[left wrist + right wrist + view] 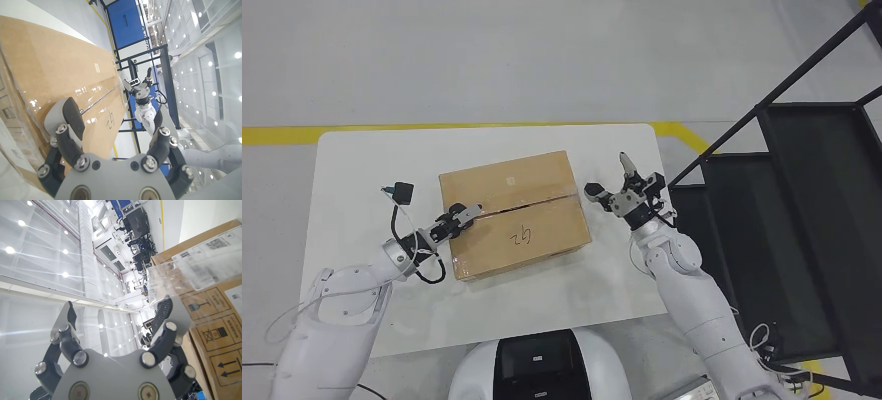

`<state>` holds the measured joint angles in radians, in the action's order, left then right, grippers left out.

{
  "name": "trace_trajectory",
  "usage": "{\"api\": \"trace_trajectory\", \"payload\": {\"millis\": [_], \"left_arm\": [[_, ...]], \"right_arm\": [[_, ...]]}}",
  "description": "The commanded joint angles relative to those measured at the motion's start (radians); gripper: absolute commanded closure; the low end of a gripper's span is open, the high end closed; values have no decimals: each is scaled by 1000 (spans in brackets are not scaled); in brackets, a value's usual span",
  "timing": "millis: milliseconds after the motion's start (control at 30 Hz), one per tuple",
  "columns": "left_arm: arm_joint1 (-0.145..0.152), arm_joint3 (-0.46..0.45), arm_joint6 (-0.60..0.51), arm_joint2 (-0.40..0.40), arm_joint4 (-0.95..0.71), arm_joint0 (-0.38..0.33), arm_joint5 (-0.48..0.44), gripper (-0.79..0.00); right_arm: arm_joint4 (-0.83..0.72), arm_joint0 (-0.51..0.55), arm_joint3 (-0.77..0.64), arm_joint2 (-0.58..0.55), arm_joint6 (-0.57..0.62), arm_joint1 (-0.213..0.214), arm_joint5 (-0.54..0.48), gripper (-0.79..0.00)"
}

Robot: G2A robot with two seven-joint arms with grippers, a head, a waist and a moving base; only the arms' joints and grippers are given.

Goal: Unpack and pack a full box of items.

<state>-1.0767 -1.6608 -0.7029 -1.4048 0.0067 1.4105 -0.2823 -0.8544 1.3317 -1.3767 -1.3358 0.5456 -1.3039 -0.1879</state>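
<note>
the closed, taped box point(514, 213) lies flat on the table point(362, 170), its long axis and seam running from the left gripper point(457, 218) to the right gripper point(607, 177). both grippers are spread; the left has one finger over the box's top, and the right is just beside the far end.

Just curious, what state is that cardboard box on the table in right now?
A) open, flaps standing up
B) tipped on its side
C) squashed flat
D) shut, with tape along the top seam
D: the box sits upright with both top flaps lying flat, and glossy clear tape runs along the seam between them.
</note>
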Motion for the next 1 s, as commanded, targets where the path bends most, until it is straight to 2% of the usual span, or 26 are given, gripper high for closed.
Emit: {"api": "trace_trajectory", "payload": {"millis": [0,200,433,567,667,767,833,967], "left_arm": [[0,0,0,0,0,0,0,-785],[0,0,0,0,0,0,0,-785],[0,0,0,0,0,0,0,-785],[0,0,0,0,0,0,0,-785],[0,0,0,0,0,0,0,-785],[0,0,0,0,0,0,0,-785],[0,0,0,0,0,0,0,-785],[0,0,0,0,0,0,0,-785]], "right_arm": [[1,3,-15,0,8,0,-6,-785],[4,29,-79,-16,32,2,-18,-785],[49,39,-123,-5,50,4,16,-785],[114,22,-109,27,15,1,22,-785],[164,28,-114,23,-65,0,-6,-785],[175,50,-135,-1,-88,3,-26,-785],[207,69,-150,-22,-121,7,1,-785],[227,79,-148,-47,-172,14,139,-785]]}}
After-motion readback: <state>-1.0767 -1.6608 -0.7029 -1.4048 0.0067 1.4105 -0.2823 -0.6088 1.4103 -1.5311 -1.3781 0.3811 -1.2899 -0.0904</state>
